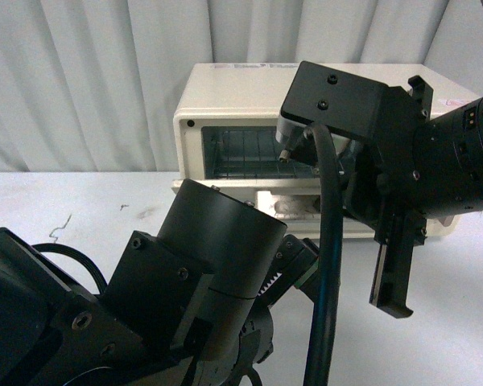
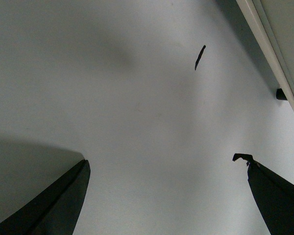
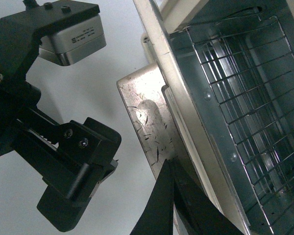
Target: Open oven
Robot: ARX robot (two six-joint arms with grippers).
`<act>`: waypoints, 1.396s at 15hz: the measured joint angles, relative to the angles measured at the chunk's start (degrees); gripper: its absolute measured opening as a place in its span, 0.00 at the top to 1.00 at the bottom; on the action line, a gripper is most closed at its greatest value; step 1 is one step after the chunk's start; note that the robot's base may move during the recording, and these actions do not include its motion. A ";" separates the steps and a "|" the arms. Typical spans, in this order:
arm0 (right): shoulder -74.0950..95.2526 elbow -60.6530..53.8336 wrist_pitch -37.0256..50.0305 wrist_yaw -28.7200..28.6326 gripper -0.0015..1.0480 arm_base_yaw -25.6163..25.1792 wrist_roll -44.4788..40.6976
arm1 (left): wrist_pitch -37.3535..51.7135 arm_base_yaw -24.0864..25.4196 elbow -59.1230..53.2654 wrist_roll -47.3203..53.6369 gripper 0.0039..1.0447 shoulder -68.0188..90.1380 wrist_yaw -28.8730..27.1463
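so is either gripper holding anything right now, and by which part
Nothing is held. The left gripper is open above the table. The right gripper has its fingers closed together with nothing between them, near the open door of the oven.

Nothing can be read: faint print on the oven (image 1: pixel 225 96) top and on the silver camera module (image 3: pixel 83 36) is too small.

The cream-white boxy oven (image 1: pixel 225 92) has a smooth satin shell, a scratched, shiny bare-metal door face (image 3: pixel 147 117) and a bright wire rack (image 3: pixel 245 98), on a smooth matt white table (image 2: pixel 137 122).
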 joint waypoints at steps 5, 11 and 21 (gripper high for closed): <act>-4.96 1.77 -5.27 -2.43 0.98 0.15 1.09 | -0.04 0.00 0.00 0.15 0.06 0.00 0.02; -8.48 4.37 -2.47 -2.82 0.98 0.37 1.27 | -0.02 0.00 0.00 0.15 0.06 0.00 0.02; -11.69 6.58 -0.63 -3.06 0.36 0.33 1.53 | -0.02 0.00 0.00 0.15 0.06 0.00 0.04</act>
